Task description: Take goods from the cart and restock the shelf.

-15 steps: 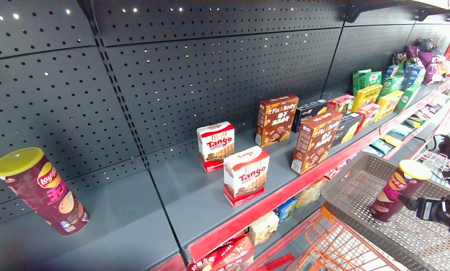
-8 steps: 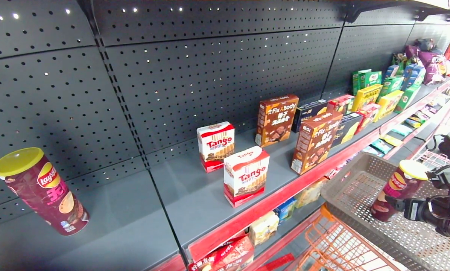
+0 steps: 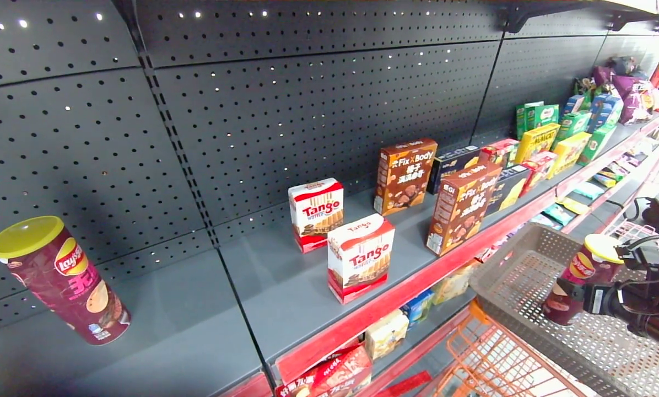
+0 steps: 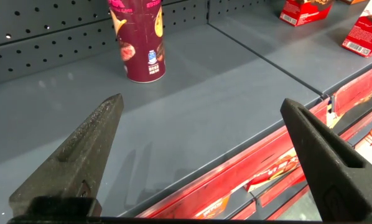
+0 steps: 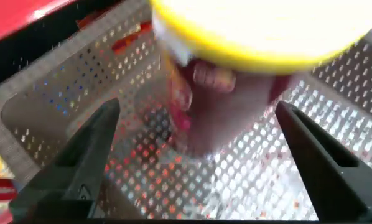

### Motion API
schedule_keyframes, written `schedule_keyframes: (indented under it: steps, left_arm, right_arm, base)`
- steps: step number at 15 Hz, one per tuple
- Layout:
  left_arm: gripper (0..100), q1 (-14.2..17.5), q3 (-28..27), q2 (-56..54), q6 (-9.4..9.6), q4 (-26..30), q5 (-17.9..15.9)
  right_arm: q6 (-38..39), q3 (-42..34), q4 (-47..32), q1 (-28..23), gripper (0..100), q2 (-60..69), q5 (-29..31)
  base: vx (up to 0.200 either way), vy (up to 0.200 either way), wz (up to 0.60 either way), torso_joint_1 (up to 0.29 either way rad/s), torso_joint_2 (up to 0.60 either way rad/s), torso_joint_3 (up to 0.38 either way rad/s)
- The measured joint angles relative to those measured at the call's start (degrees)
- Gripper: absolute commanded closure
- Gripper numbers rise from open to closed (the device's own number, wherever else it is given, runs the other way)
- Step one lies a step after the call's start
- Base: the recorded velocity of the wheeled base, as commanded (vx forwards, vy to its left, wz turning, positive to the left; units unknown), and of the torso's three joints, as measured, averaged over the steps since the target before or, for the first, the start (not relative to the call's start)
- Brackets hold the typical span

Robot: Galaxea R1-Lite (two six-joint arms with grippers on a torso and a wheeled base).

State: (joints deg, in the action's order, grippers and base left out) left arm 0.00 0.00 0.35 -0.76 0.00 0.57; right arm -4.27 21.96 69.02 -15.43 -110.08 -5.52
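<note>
A maroon chip can with a yellow lid stands on the grey shelf at the far left; the same can lies ahead of my left gripper. That gripper hangs open and empty over the shelf's front edge. A second chip can stands in the brown perforated basket on the cart. My right gripper is open at the can's side. In the right wrist view the can sits between the spread fingers of the right gripper.
Two red-and-white wafer boxes and brown boxes stand mid-shelf, with more packets to the right. Bare shelf lies between the left can and the boxes. The red shelf lip and the orange cart frame are below.
My right gripper has moved left toward the can in the basket, and its fingers now flank the can. The shelf goods have not moved.
</note>
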Motion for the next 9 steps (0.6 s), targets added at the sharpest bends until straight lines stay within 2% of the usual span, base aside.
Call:
schedule_keyframes:
  steps: [5, 8, 9]
  left_arm:
    - [0, 0.0, 0.0, 0.0, 0.00, 0.0, 0.0]
    - [0, 0.0, 0.0, 0.0, 0.00, 0.0, 0.0]
    - [0, 0.0, 0.0, 0.0, 0.00, 0.0, 0.0]
  right_arm:
    - [-1.3, 3.6, 2.0, -0.4, 0, -3.1, 0.0]
    - [-2.1, 9.5, 2.2, 0.3, 0, -8.1, 0.0]
    - [-2.4, 12.4, 2.6, 0.8, 100, -10.4, -0.1]
  base:
    - [0.000, 0.000, 0.00, 0.000, 0.00, 0.000]
    - [0.000, 0.000, 0.00, 0.000, 0.00, 0.000]
    - [0.000, 0.000, 0.00, 0.000, 0.00, 0.000]
